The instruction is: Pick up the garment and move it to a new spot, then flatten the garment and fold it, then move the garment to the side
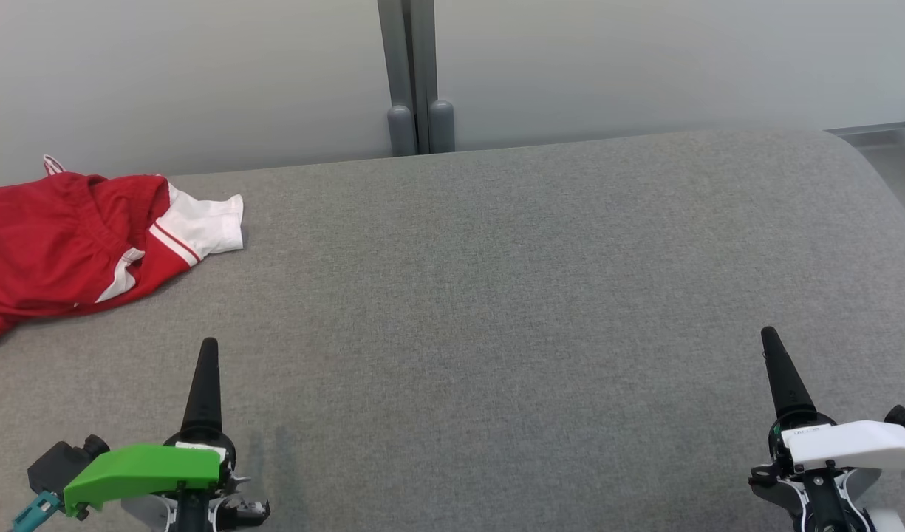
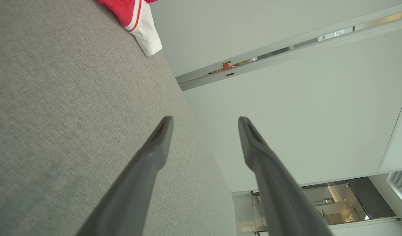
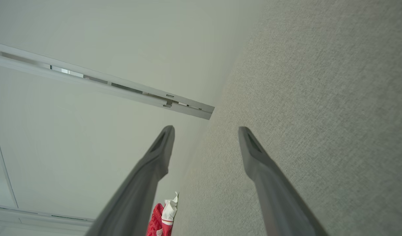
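Red-and-white garment (image 1: pixel 68 236) sits far left on the grey upholstered surface (image 1: pixel 496 295), long axis 8-to-2 o'clock, white end toward 3. Left claw (image 2: pixel 204 123) lies well apart at its 5 o'clock, fingers spread, empty; right claw (image 3: pixel 205 131) likewise.

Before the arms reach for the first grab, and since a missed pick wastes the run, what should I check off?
1. Location of the garment: ok, far left of the grey surface.
2. The left jaws open and empty: ok.
3. The right jaws open and empty: ok.
4. Bare surface between the left jaws and the garment: ok.
5. Whole garment in view: not ok, the head view's left edge cuts it.
6. Flat garment: not ok, bunched.
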{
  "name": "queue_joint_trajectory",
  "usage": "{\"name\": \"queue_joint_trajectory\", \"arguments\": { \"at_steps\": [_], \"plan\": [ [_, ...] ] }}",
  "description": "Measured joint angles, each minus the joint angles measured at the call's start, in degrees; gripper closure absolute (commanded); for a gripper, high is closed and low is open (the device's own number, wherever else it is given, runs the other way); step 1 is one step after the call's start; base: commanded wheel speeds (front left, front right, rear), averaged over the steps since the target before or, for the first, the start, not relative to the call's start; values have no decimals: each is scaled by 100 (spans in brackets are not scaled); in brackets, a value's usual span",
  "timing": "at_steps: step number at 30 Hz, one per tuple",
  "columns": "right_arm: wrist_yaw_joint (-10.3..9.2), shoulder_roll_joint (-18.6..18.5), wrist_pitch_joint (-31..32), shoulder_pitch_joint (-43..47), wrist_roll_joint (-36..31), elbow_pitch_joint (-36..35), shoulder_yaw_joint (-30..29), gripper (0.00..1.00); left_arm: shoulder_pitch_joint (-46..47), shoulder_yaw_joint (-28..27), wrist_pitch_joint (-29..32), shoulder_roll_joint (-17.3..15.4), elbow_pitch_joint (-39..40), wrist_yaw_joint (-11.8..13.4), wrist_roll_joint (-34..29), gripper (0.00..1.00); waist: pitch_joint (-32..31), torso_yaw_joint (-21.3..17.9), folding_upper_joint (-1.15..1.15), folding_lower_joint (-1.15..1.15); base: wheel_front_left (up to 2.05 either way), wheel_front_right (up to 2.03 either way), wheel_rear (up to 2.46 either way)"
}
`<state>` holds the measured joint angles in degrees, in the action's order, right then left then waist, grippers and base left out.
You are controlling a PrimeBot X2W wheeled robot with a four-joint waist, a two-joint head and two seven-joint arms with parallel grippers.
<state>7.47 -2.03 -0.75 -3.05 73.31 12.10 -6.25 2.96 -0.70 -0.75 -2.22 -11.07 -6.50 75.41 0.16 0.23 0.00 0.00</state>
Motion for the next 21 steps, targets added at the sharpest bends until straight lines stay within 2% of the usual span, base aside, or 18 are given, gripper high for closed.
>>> {"name": "queue_joint_trajectory", "arguments": {
  "at_steps": [11, 21],
  "plan": [
    [0, -14, -234, 1, -1561, -393, 29, 0, 1, 222, -236, -4, 337, 204, -1446, 0, 16, 11, 0, 0, 0, 0, 0],
    [0, -23, -420, 60, -2916, -416, 249, 0, -20, 308, -420, -9, 338, 293, -2601, 0, 15, 12, 0, 0, 0, 0, 0]
  ]
}}
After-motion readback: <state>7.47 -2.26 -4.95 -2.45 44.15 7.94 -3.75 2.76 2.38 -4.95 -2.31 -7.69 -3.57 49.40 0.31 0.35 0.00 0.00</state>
